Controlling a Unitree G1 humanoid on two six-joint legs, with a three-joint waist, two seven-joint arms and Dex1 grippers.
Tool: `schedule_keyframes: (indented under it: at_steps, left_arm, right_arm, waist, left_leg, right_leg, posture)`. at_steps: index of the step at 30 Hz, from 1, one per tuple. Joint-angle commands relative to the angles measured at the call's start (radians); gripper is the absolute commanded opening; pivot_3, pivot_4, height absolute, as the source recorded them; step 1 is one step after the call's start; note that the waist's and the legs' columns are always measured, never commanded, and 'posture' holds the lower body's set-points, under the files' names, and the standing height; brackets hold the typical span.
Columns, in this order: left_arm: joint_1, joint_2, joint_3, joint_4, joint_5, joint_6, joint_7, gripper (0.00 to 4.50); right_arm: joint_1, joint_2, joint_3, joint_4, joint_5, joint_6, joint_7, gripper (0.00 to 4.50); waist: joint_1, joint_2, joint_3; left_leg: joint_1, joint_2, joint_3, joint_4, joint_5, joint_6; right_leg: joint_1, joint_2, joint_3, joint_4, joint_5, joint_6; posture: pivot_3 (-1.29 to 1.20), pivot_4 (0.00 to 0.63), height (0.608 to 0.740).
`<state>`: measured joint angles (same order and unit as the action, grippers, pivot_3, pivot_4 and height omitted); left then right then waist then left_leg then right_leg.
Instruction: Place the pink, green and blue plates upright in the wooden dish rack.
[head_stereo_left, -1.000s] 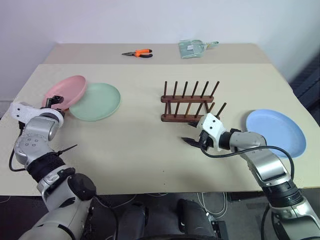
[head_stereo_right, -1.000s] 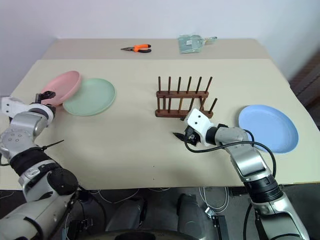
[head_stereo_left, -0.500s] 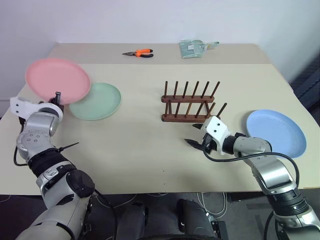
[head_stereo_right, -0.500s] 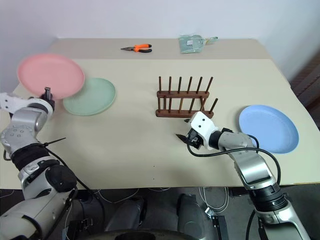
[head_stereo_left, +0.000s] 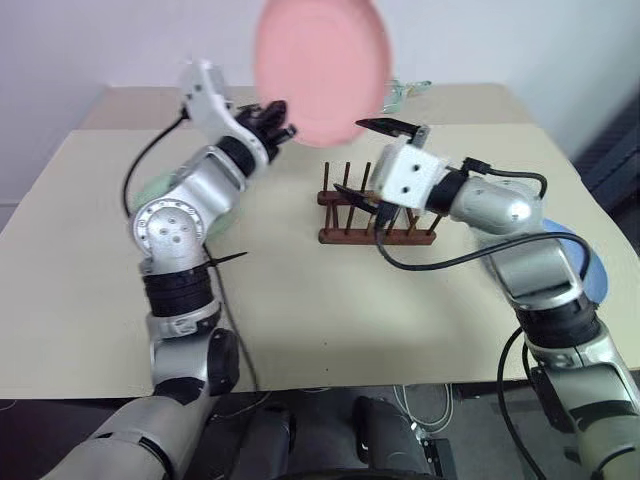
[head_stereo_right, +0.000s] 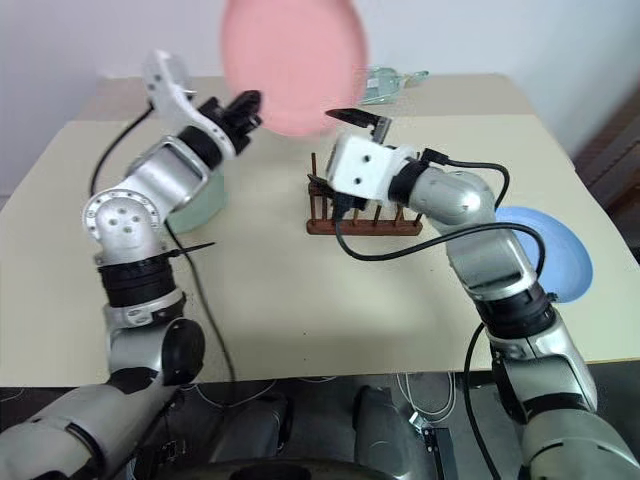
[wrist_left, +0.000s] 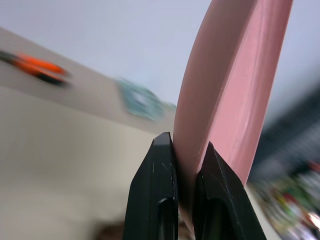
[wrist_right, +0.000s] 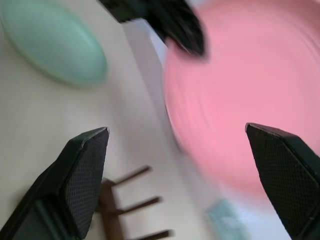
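Left gripper (wrist_left: 185, 200) pinches the pink plate (head_stereo_left: 320, 65) by its rim, raised above the wooden dish rack (head_stereo_left: 378, 208); right gripper (head_stereo_left: 372, 158) gapes wide beside it, seemingly for handover; green plate (wrist_right: 52, 42) and blue plate (head_stereo_right: 545, 250) lie on the table (head_stereo_left: 300, 300).

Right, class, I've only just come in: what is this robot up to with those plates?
The left gripper is shut on the rim of the pink plate, holding it up in the air above the wooden dish rack. The right gripper is wide open beside that plate. The green plate and the blue plate lie flat on the table, and the rack holds no plates.
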<state>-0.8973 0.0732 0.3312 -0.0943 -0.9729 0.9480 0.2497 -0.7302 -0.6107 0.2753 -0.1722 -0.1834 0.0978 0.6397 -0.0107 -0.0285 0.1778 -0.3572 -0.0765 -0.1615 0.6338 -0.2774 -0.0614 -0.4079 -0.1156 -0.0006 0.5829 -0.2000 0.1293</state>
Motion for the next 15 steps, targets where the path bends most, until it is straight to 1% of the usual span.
schedule_keyframes:
  at_steps: [1,2,3,4,6,11,12,13,14,15]
  left_arm:
    - [-0.028,-0.002,0.023,-0.048,-0.091,0.044,0.027,0.00]
    - [-0.028,-0.013,0.034,-0.042,-0.118,0.050,0.048,0.00]
    - [-0.023,-0.010,0.032,-0.041,-0.137,0.070,0.050,0.00]
    - [-0.019,-0.011,0.031,-0.040,-0.155,0.083,0.055,0.00]
    - [-0.014,-0.011,0.031,-0.042,-0.184,0.099,0.063,0.00]
    - [0.009,0.011,0.017,-0.060,-0.197,0.123,0.081,0.00]
    - [0.014,0.013,0.016,-0.062,-0.196,0.126,0.086,0.00]
    - [0.017,0.004,0.021,-0.061,-0.198,0.112,0.090,0.00]
    - [0.016,-0.008,0.032,-0.060,-0.199,0.082,0.088,0.00]
    - [0.016,-0.019,0.044,-0.062,-0.202,0.055,0.087,0.40]
  right_arm:
    - [-0.041,-0.001,0.022,0.058,-0.120,-0.111,-0.067,4.46]
    - [-0.044,0.001,0.028,0.074,-0.143,-0.135,-0.077,4.46]
    - [-0.048,-0.006,0.052,0.116,-0.203,-0.161,-0.104,4.46]
    - [-0.050,-0.011,0.066,0.151,-0.252,-0.179,-0.128,4.23]
    - [-0.049,-0.006,0.070,0.199,-0.298,-0.196,-0.162,3.62]
    - [-0.036,0.005,0.051,0.211,-0.351,-0.207,-0.207,1.07]
    - [-0.033,0.004,0.049,0.207,-0.359,-0.207,-0.211,0.70]
    - [-0.030,0.003,0.047,0.205,-0.373,-0.208,-0.221,0.09]
    - [-0.029,0.002,0.045,0.206,-0.388,-0.210,-0.231,0.03]
    - [-0.027,0.000,0.041,0.205,-0.401,-0.211,-0.240,0.01]
  waist:
    - [-0.004,0.000,0.000]
    - [-0.003,0.000,0.000]
    - [-0.003,0.000,0.000]
    - [-0.002,0.000,0.000]
    - [0.000,0.000,0.000]
    - [0.001,0.000,0.000]
    - [0.001,0.000,0.000]
    - [0.001,0.000,0.000]
    - [0.001,0.000,0.000]
    - [0.002,0.000,0.000]
  left_leg:
    - [0.000,0.000,0.000,-0.001,0.000,-0.001]
    - [0.000,0.000,0.001,-0.001,0.001,-0.001]
    - [0.001,0.000,0.001,-0.002,0.001,-0.001]
    - [0.000,0.000,0.001,-0.001,0.001,-0.001]
    - [0.000,0.000,0.001,-0.001,0.001,-0.001]
    - [0.000,0.000,0.000,-0.001,0.001,-0.001]
    - [0.000,0.000,0.000,-0.001,0.001,-0.001]
    - [0.000,0.000,0.000,-0.001,0.001,-0.001]
    - [0.000,0.000,0.000,-0.001,0.001,-0.001]
    - [0.000,0.000,0.000,-0.001,0.001,-0.001]
  right_leg:
    - [-0.001,0.000,0.001,0.000,0.000,0.000]
    - [-0.001,0.000,0.001,0.001,0.000,0.000]
    - [-0.001,0.000,0.001,0.001,0.000,0.000]
    - [-0.001,0.000,0.001,0.001,0.000,0.000]
    - [-0.001,0.000,0.001,0.001,0.000,0.000]
    - [-0.001,0.000,0.002,0.001,0.000,-0.001]
    - [-0.001,0.000,0.002,0.001,0.000,-0.001]
    - [-0.001,0.000,0.002,0.001,0.000,-0.001]
    - [-0.001,0.000,0.002,0.001,0.000,-0.001]
    - [-0.001,0.000,0.002,0.001,0.000,-0.001]
  posture:
    - [0.00,0.150,0.740]
    - [0.00,0.150,0.740]
    - [0.00,0.150,0.740]
    - [0.00,0.150,0.740]
    - [0.00,0.150,0.740]
    - [0.00,0.150,0.740]
    - [0.00,0.150,0.740]
    - [0.00,0.150,0.740]
    - [0.00,0.150,0.740]
    - [0.00,0.150,0.740]
